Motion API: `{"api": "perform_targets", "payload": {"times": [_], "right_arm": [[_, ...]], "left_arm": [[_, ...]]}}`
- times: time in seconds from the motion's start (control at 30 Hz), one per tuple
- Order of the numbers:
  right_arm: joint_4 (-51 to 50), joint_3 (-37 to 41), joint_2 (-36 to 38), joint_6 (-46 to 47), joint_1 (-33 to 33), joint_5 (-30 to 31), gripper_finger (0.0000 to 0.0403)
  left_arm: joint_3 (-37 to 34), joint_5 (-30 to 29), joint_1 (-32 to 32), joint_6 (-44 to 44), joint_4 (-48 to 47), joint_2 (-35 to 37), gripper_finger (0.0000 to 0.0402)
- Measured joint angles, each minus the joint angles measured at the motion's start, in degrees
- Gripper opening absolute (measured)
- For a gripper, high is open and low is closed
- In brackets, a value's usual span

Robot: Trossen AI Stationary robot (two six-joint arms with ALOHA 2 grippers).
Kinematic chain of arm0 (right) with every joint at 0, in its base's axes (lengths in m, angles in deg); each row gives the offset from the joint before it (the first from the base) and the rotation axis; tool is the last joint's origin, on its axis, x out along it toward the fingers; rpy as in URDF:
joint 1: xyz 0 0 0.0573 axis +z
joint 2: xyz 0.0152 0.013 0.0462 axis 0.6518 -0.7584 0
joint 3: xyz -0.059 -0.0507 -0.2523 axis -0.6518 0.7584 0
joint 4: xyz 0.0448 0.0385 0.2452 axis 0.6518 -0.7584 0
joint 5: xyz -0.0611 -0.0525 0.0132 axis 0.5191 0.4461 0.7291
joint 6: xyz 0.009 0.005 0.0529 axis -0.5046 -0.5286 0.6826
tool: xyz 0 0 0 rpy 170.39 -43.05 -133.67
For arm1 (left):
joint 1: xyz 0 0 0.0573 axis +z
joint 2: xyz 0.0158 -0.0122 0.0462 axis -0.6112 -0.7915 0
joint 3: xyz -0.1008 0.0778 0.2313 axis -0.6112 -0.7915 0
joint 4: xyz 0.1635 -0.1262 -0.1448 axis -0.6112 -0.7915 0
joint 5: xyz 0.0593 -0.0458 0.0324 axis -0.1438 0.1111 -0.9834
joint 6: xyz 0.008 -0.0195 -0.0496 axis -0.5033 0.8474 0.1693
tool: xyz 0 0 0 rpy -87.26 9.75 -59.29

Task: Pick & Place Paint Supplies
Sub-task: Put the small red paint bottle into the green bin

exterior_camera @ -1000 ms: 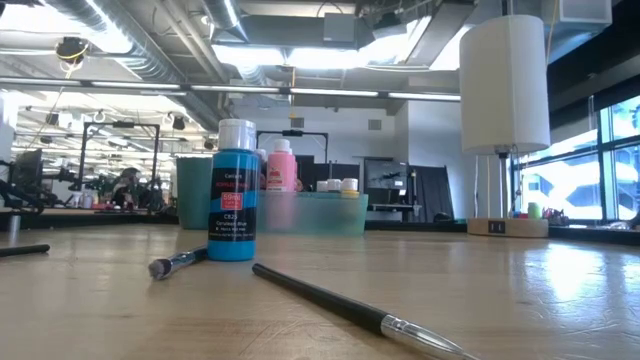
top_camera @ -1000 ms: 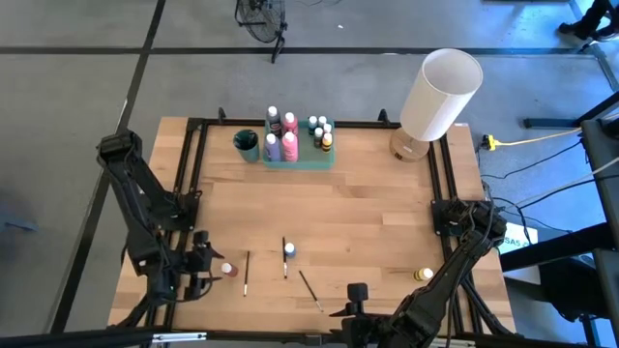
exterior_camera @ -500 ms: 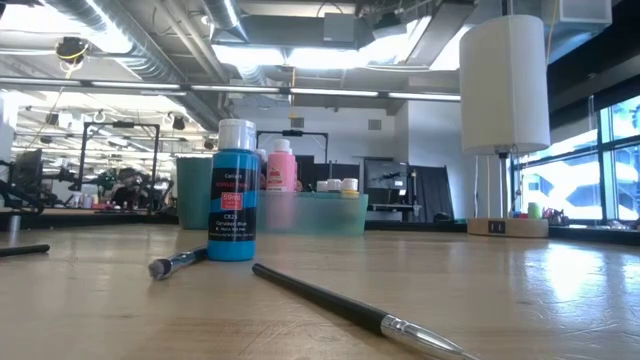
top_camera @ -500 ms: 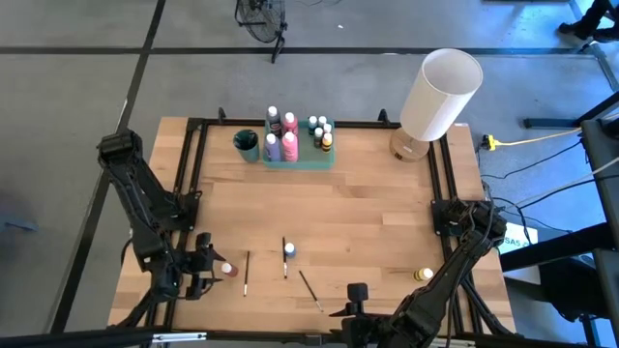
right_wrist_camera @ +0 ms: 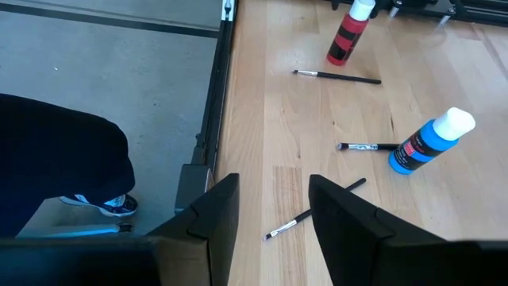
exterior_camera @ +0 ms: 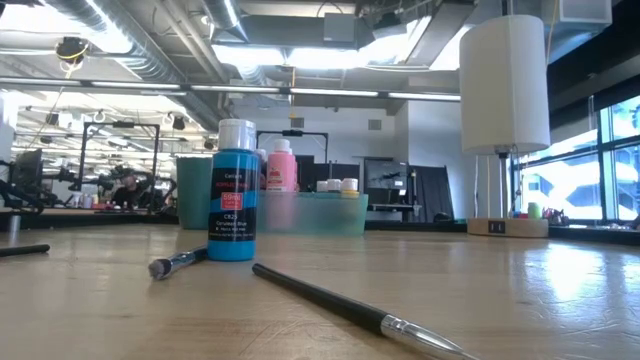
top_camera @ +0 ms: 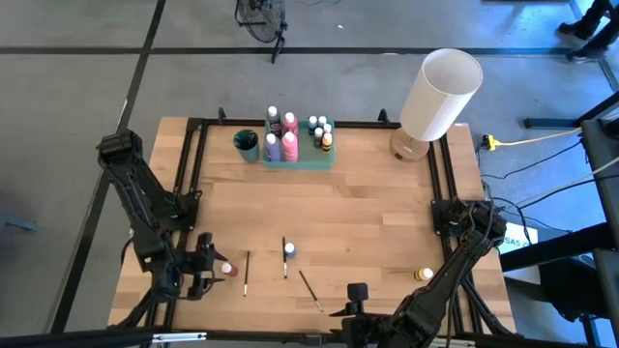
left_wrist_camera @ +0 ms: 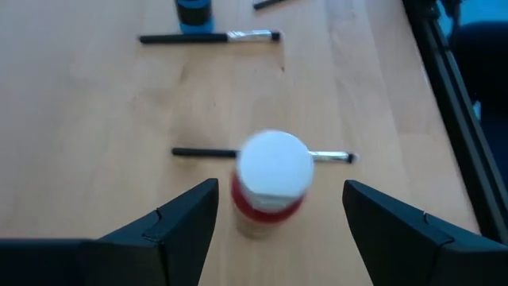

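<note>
The wooden table (top_camera: 319, 193) fills the middle of the high view, with the white lamp (top_camera: 440, 92) at upper right and the green tray (top_camera: 300, 155) at upper centre, already holding several capped bottles. The left arm sits along the left side and the right arm reaches in from the lower right. The left gripper (top_camera: 211, 268) is at lower left, fingers spread wide around the red paint bottle (top_camera: 228, 270), which stands upright between them, not yet pinched. In the left wrist view that bottle's white cap is centred between the two dark fingers (left_wrist_camera: 171, 230), with a gap on each side.

The right gripper (right_wrist_camera: 274, 214) waits at bottom centre of the high view, its fingers partly apart and holding nothing.

The blue bottle (top_camera: 289, 249) stands at lower centre, the yellow bottle (top_camera: 424, 275) at lower right, and thin paintbrushes (top_camera: 246, 273) lie between them.

The step in hand looks like grasping the red bottle. To do it well, keep the cap centred, go low enough to close on the body rather than the cap, squeeze evenly so it does not tip, then lift straight up, clear of the brush just beyond it
</note>
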Motion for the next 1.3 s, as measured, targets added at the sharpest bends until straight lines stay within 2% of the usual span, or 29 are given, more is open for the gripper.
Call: {"api": "perform_targets", "payload": {"times": [0.2,0.53,1.0,1.3], "right_arm": [[0.0,0.0,0.0,0.0,0.0,0.0,0.0157],[0.02,0.0,0.0,0.02,-0.01,0.0,0.0157],[0.02,0.0,0.0,0.2,-0.01,0.0,0.0157],[0.02,0.0,0.0,0.2,-0.01,0.02,0.0157]], "left_arm": [[0.0,4.83,0.0,-1.91,0.89,0.0,0.0267],[0.0,2.65,0.0,-1.49,2.05,-0.39,0.0267],[0.0,2.49,0.0,-1.49,1.93,-7.83,0.0267],[0.0,-1.42,0.02,-1.49,2.05,-8.33,0.0267]]}}
